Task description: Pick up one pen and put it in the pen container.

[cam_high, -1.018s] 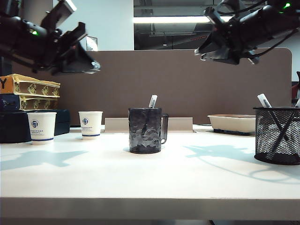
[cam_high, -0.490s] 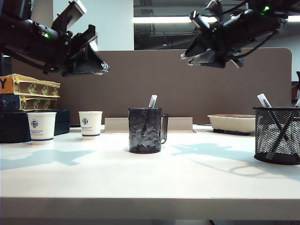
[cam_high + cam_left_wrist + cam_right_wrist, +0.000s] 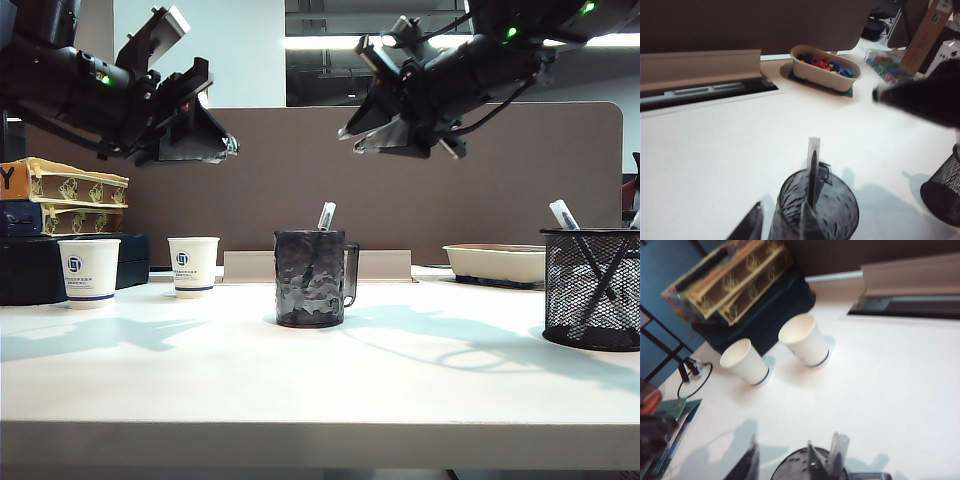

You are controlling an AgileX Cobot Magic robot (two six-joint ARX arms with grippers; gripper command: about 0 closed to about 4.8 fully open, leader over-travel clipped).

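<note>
Standing in the dimpled dark mug [image 3: 312, 278] at the middle of the tabletop [image 3: 320, 380] is the pen [image 3: 326, 216], its whitish end poking above the rim and leaning slightly right; the left wrist view shows its dark body inside the mug. The pen container [image 3: 592, 288], a black mesh cup, sits at the far right edge of the tabletop, well apart from the mug, with other pens leaning inside it

Both arms hang high above the tabletop. The left hand [image 3: 222, 146] hovers up and to the left of the mug, its fingers only slightly apart with nothing between them. The right hand [image 3: 352, 133] hovers above and just right of the mug, pointing down and left; its fingers are also parted and hold nothing. Neither hand touches the pen or the mug

Two white paper cups [image 3: 193, 266] stand on the left, in front of a stack of boxes [image 3: 65, 198]. A shallow cream tray [image 3: 495, 262] lies at the back right; from the left wrist view it holds small coloured pieces
</note>
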